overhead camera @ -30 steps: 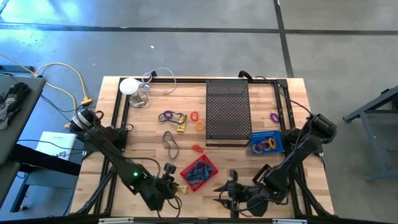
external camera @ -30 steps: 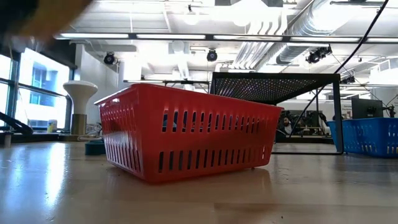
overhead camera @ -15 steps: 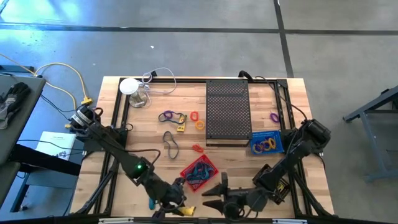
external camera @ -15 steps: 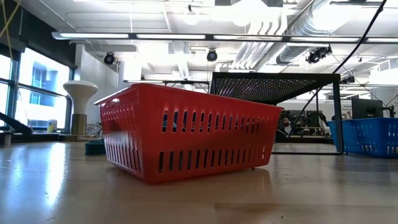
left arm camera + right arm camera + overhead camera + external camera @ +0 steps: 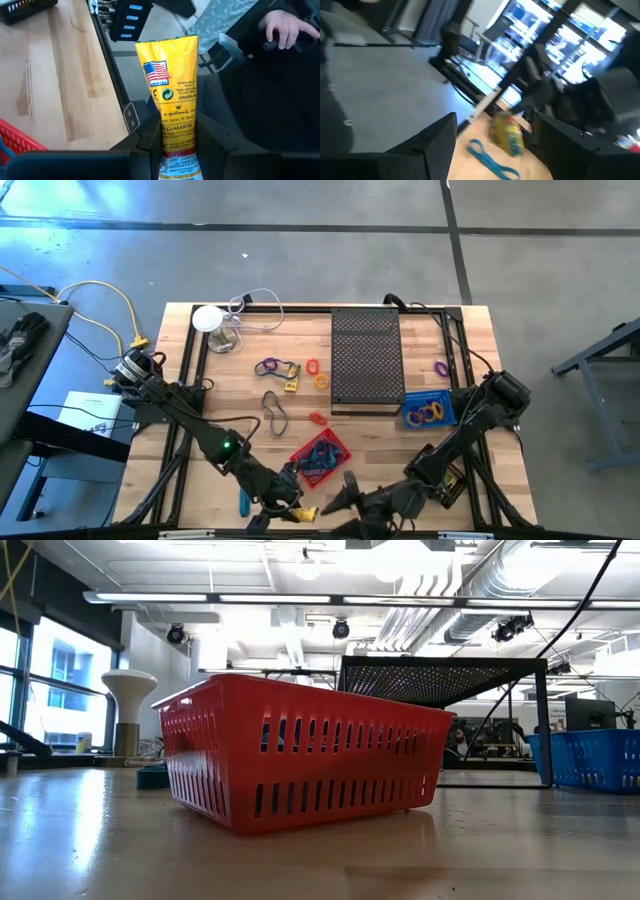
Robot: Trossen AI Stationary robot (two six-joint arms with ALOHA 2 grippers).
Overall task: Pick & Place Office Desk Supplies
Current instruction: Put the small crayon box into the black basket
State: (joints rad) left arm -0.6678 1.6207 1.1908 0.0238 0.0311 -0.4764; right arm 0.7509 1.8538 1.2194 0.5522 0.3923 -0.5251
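At the near edge of the surface (image 5: pixel 180 470) the left gripper (image 5: pixel 296 513) has its jaws pinching a yellow packet (image 5: pixel 172 95), held upright between them, while the right gripper (image 5: pixel 348 493) sits just beside it with jaws spread and nothing in them. A teal band (image 5: pixel 242 502) lies on the wood close by.

Just beyond, the red basket (image 5: pixel 320 458) already holds a few supplies, and the blue basket (image 5: pixel 428 411) farther right holds yellow and purple loops. I judge the sorting well under way but far from done: a grey loop (image 5: pixel 275 411), an orange piece (image 5: pixel 317 418), a purple and yellow cluster (image 5: pixel 275 368), orange rings (image 5: pixel 316 372) and a lone purple loop (image 5: pixel 440 367) are loose on the surface around the black tray (image 5: pixel 365 358).

Only the left wrist view shows the packet's print and a person's hand (image 5: pixel 282 27) beyond the edge. The low view gives just the basket walls, no grippers
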